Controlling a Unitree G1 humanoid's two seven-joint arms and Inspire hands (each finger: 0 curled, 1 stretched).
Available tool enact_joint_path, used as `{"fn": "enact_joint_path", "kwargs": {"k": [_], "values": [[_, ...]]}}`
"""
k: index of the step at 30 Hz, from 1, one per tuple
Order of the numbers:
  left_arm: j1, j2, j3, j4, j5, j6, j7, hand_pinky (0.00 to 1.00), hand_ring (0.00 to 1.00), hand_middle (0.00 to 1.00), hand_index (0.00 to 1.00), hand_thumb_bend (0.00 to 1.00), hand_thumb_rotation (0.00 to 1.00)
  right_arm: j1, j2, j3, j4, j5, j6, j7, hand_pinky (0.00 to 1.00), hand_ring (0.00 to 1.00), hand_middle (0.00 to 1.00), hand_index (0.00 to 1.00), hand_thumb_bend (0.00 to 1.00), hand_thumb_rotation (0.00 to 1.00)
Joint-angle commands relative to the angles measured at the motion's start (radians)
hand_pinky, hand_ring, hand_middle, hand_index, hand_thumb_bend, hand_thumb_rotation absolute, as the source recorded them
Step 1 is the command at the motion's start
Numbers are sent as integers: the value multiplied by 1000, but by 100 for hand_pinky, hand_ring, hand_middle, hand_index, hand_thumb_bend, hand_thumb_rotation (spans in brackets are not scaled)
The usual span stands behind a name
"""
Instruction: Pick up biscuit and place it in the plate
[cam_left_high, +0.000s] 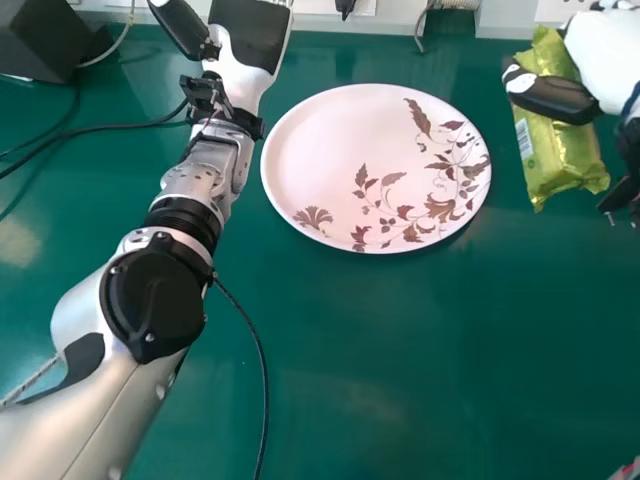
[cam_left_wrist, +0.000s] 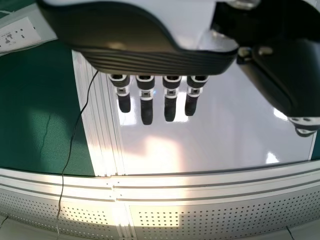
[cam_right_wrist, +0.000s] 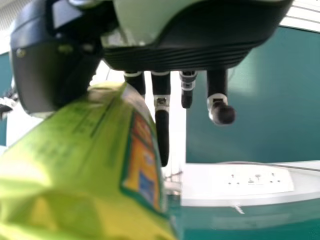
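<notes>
Biscuit packet (cam_left_high: 562, 160) pinched in the right hand (cam_left_high: 603, 62), between two and three o'clock of the plate (cam_left_high: 320, 130).
The thumb crosses it, fingers opposite; its lower end juts toward six o'clock. Green tabletop (cam_left_high: 400, 350) parts packet from plate rim, widening toward five o'clock. Left hand (cam_left_high: 243, 40): half past ten of the plate, fingers straight, slightly apart.
</notes>
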Motion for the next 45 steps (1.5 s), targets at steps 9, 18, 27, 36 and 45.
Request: {"fn": "enact_joint_path", "kwargs": {"k": [9,18,27,36,45], "values": [[4,-3,0,-1,3,-5,-8,95,94,98,100,100,40,-35,24,2,54,16,-63,-72,7,15,47,48,52,0],[4,-2,-3,0,7,-5,-5,98,94,98,100,100,42,-61,51,20,96,13,-84,-94,7,15,47,48,52,0],[4,-4,-4,-1,8,-6,-13,93,92,98,100,100,42,-77,72,40,140,11,-117,-170,7,14,47,48,52,0],[4,-5,1,0,3,-4,-10,92,91,97,100,99,42,-98,85,59,184,4,-138,-214,7,14,47,48,52,0],[3,-9,-2,-1,7,-19,-7,93,92,97,100,99,40,-109,101,77,241,21,-169,-255,7,15,47,48,52,0]]}}
